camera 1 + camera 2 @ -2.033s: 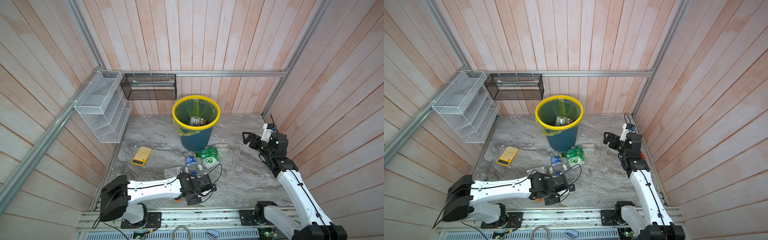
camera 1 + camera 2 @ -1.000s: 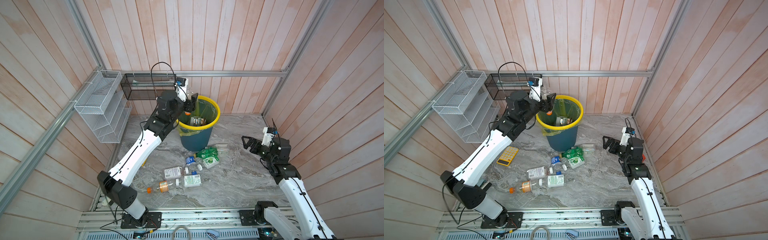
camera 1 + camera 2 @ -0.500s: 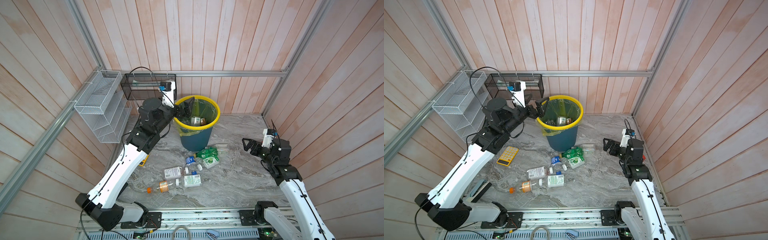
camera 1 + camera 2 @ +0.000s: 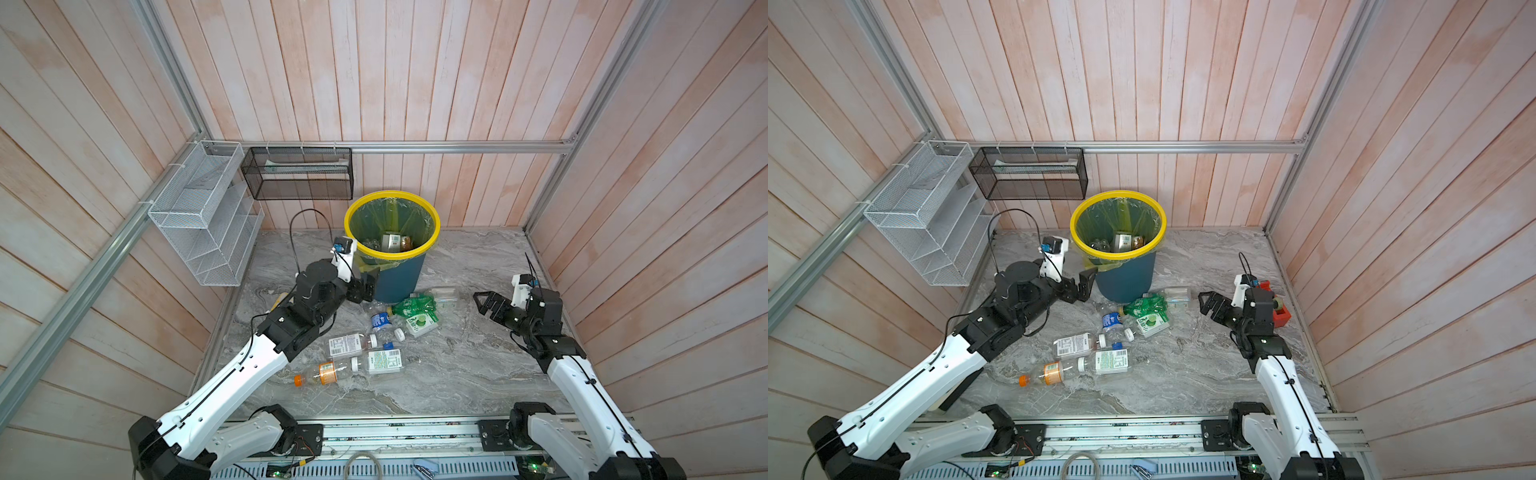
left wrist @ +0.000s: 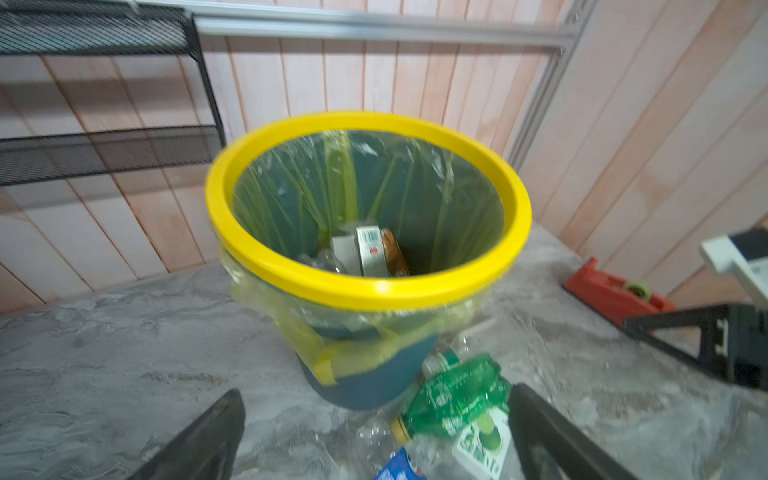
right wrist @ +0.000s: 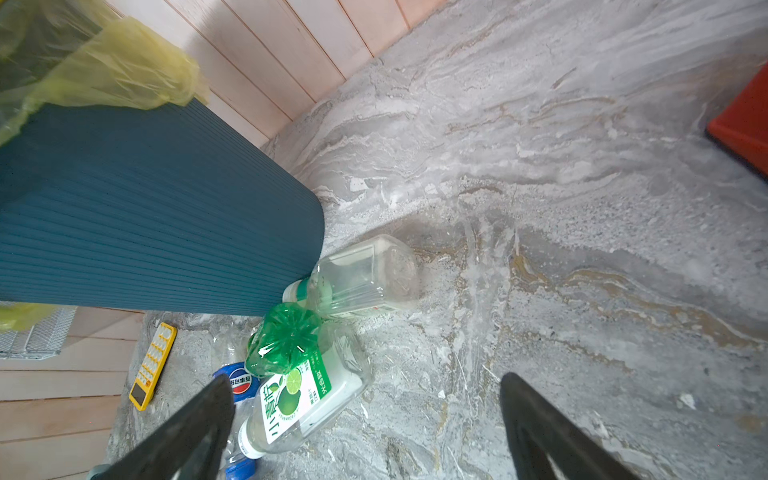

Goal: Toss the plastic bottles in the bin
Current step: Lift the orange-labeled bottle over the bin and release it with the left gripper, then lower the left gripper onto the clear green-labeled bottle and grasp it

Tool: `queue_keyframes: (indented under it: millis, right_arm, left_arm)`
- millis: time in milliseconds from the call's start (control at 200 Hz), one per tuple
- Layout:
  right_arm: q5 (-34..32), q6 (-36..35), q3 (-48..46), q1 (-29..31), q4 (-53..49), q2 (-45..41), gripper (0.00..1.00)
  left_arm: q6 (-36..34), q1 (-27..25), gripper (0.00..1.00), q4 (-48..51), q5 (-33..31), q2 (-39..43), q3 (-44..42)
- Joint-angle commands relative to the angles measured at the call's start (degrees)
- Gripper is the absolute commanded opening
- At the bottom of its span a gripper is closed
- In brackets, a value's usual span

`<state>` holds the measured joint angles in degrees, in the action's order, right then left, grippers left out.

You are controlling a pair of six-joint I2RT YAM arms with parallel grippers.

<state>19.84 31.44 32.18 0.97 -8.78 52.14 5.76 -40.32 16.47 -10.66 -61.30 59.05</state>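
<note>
We are between bottles: our left gripper [image 4: 368, 286] hangs empty, jaws apart, beside the bin [image 4: 401, 282]; our right gripper [image 4: 490, 306] gapes empty too. Next, we judge, comes a descent onto the green bottle [image 4: 415, 306] lying at the bin's foot.

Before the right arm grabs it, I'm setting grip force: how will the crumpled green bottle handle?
The green bottle looks empty and dented, so it is probably light and will yield under the jaws. Crumpled and resting against the lime-label bottle, it likely won't roll far.
</note>
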Motion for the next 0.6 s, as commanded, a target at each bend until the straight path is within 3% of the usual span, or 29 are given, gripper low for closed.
queue_keyframes:
  millis: [0, 255, 400, 595]
  right_arm:
    - [0.9, 1.7, -1.0, 0.2, 2.8, 0.9, 1.0]
    - [0.1, 2.8, -1.2, 0.2, 4.2, 2.9, 1.0]
    - [-0.6, 2.2, -0.8, 0.2, 3.7, 3.0, 1.0]
    - [-1.3, 1.6, -0.9, 0.2, 3.1, 2.6, 1.0]
  left_arm:
    - [-5.1, -4.5, 1.0, 6.6, -2.8, 0.4, -2.0]
    - [-15.7, -16.6, 1.0, 22.6, -3.8, -9.3, 1.0]
    - [-20.8, -18.8, 1.0, 30.0, -2.3, -16.3, 4.0]
    - [-24.3, -20.3, 0.97, 32.9, 0.6, -22.6, 4.8]
